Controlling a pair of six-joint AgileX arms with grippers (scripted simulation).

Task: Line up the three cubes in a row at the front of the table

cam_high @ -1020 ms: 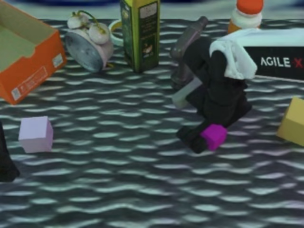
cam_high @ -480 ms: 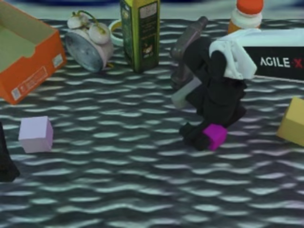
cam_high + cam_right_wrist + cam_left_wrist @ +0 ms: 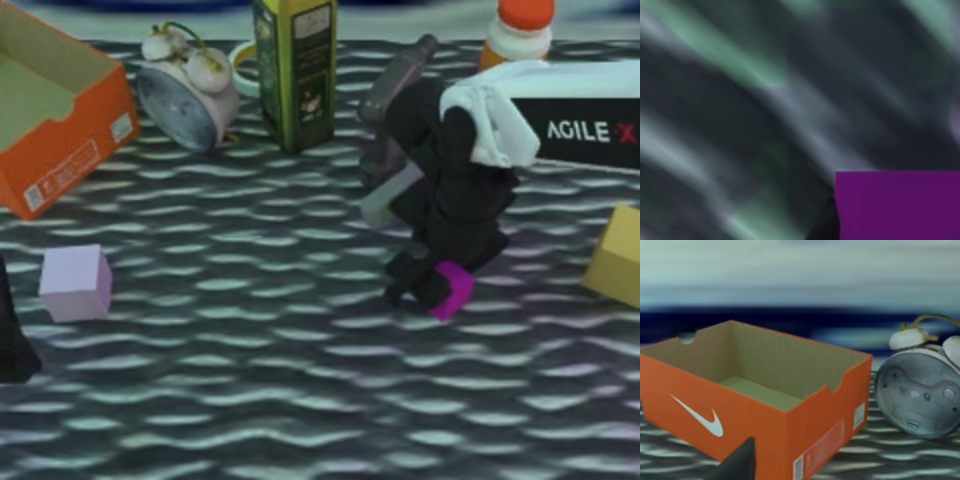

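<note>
Our right gripper hangs right of the rippled table's centre, its dark fingers clenched around the small matte magenta cube. Only the right wrist view shows that cube's flat face close against blurred cloth.

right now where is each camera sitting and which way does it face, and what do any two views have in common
Top view: above the table, looking down; shows the right arm over the magenta cube, and a dark edge of the left arm at the table's left.
Left wrist view: low by the table, facing the orange box and alarm clock; one dark fingertip shows.
Right wrist view: close over the cloth, magenta cube in one corner; little of the gripper shows.
Shared: top and left wrist both show box and clock; top and right wrist share the cube.
</note>
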